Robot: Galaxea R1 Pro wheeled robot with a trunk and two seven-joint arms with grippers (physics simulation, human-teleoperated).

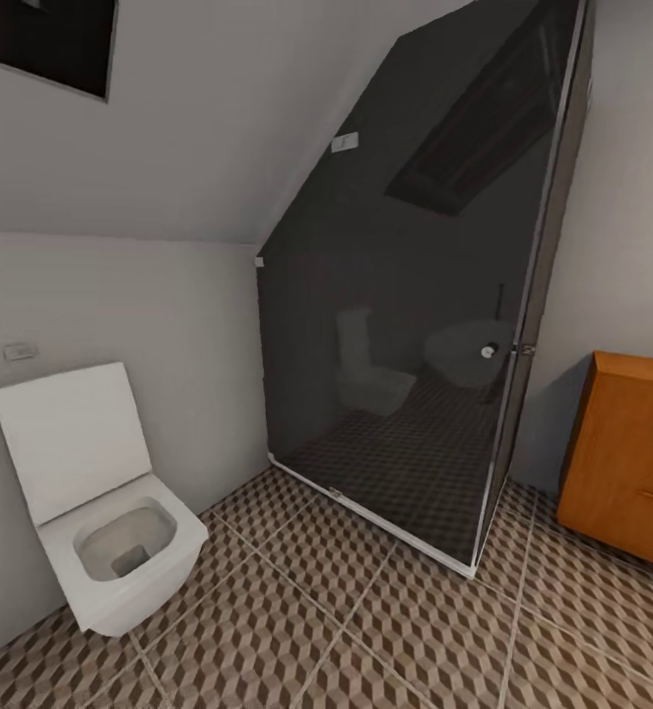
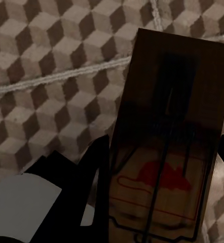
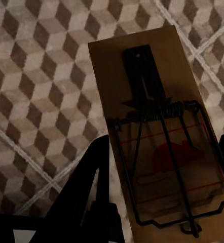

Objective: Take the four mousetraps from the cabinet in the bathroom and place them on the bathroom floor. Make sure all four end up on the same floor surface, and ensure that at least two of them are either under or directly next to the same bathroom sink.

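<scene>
- The toilet (image 1: 109, 512) stands at the left, against the wall, on the bathroom floor (image 1: 365, 630).
- The shower enclosure (image 1: 415, 325) fills the corner behind — between toilet and cabinet (image 1: 626, 458).
- The cabinet stands at the right edge, near the enclosure.
- Each wrist view has a mousetrap (image 2: 168, 147) (image 3: 160, 136) above floor tiles.

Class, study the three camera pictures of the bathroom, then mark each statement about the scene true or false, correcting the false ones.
1. The toilet has its lid raised. True.
2. The left gripper holds a mousetrap. True.
3. The right gripper is empty. False: it grips a second mousetrap with a red mouse mark.
4. The cabinet stands left of the toilet. False: it stands at the head view's right edge.
5. The bathroom floor is plain white. False: it has a brown cube pattern.
</scene>
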